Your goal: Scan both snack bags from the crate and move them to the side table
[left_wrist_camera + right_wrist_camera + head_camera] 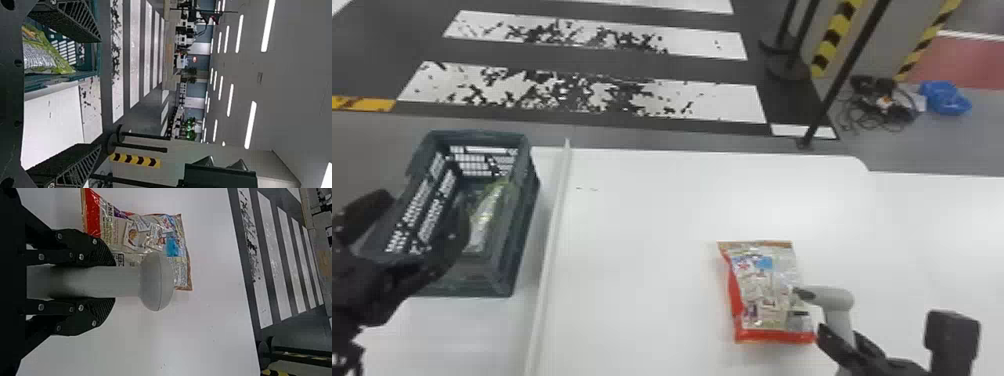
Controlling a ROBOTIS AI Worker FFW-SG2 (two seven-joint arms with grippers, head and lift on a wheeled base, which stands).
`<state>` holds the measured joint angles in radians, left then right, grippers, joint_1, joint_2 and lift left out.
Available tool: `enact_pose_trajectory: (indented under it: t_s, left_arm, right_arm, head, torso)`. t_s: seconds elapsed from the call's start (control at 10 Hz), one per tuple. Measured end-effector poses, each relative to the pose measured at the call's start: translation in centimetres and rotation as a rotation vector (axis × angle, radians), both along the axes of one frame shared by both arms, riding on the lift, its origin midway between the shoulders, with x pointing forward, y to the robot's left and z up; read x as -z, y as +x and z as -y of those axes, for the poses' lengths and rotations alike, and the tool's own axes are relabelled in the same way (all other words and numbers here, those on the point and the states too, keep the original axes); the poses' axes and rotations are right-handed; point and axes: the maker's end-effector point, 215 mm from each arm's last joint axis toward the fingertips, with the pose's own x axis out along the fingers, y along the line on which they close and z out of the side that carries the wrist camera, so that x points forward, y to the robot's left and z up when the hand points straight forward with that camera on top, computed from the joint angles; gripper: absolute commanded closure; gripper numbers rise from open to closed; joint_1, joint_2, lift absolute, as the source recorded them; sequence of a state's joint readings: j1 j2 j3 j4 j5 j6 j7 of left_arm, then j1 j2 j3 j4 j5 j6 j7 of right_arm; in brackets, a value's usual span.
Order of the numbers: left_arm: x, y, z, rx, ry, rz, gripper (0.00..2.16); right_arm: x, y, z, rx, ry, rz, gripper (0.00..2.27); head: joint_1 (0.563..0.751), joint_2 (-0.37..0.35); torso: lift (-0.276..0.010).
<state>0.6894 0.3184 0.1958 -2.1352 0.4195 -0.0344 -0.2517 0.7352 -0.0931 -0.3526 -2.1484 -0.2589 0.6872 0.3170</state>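
In the head view my left gripper [424, 212] is open over the near left part of the dark green crate [524, 235]. A green and silver snack bag [487, 212] lies inside that crate; its green end [58, 60] appears beyond my left gripper [100, 93] in the left wrist view. My right gripper [842, 340] is shut on the grey scanner [834, 299]. The scanner's head overlaps the right edge of a red and silver snack bag [767, 295] lying flat on the white table. In the right wrist view my right gripper [111, 282] clamps the scanner handle [125, 282] beside that bag [137, 231].
A raised white edge [552, 240] runs between the crate and the white table [642, 240]. Beyond the table, a thin black pole [842, 75], a bundle of cables [879, 107] and a blue item [946, 97] are on the floor side.
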Motion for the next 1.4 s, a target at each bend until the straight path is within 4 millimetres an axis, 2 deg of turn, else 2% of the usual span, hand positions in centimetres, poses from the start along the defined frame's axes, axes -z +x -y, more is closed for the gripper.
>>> enact_pose_trajectory:
  t_s: [0.3, 0.5, 1.0, 1.2, 1.4]
  left_arm:
    - [-0.1, -0.1, 0.1, 0.000, -0.003, 0.007, 0.04]
    - [-0.2, -0.1, -0.1, -0.003, -0.001, 0.010, 0.04]
    - [-0.4, -0.3, -0.3, -0.004, 0.002, 0.016, 0.04]
    - [-0.5, -0.3, -0.3, -0.004, 0.003, 0.018, 0.04]
    - [-0.6, -0.3, -0.2, -0.003, 0.003, 0.020, 0.04]
  right_arm:
    - [1.0, 0.6, -1.6, -0.026, -0.003, -0.012, 2.25]
    - [1.7, 1.0, -1.7, -0.029, -0.004, -0.018, 2.25]
    - [2.4, 1.5, -0.8, -0.020, -0.011, -0.021, 2.25]
    - [1.7, 1.9, -0.4, -0.013, -0.008, -0.001, 2.25]
    - [0.0, 3.5, 2.0, 0.020, -0.034, 0.044, 2.25]
  head:
    - [0.695, -0.059]
    - [0.695, -0.050]
    - [0.695, -0.063]
    - [0.695, -0.068]
    - [0.695, -0.097]
  torso:
    - [-0.029]
    - [-0.029]
    - [-0.029]
    - [-0.029]
    - [-0.029]
